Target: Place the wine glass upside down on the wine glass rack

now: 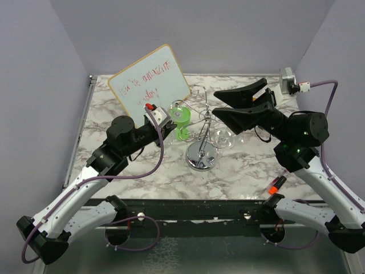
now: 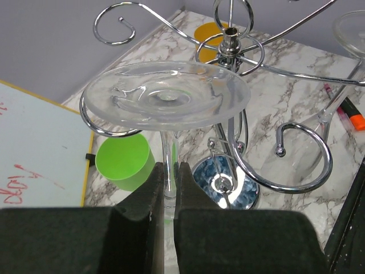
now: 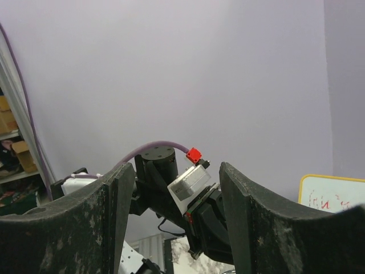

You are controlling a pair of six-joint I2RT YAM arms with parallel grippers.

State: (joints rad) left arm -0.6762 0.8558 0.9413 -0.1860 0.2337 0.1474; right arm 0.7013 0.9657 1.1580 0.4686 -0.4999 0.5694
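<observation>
Holding inverted wine glass [image 2: 165, 94] at wine glass rack [image 2: 231, 48].
Left tool [image 2: 167, 171] clamped on its stem, foot uppermost; right tool [image 3: 177, 182] apart, empty, right of rack.

the top camera is looking down from high at the near side toward the far wall, taking in the whole marble table [image 1: 245, 171], the wine glass rack [image 1: 201, 154] mid-table and the whiteboard [image 1: 149, 83] at far left. the left wrist camera is sitting just behind the left gripper [image 2: 168, 171], peering along it from very near at the wine glass [image 2: 165, 94] and the same wine glass rack [image 2: 228, 43], with the whiteboard [image 2: 34, 165] at its left edge. the right wrist camera is tilting upward and facing left between the fingers of the right gripper [image 3: 175, 171], catching the left arm's camera box [image 3: 191, 181], the purple wall [image 3: 199, 68] and a whiteboard [image 3: 333, 197] corner.
</observation>
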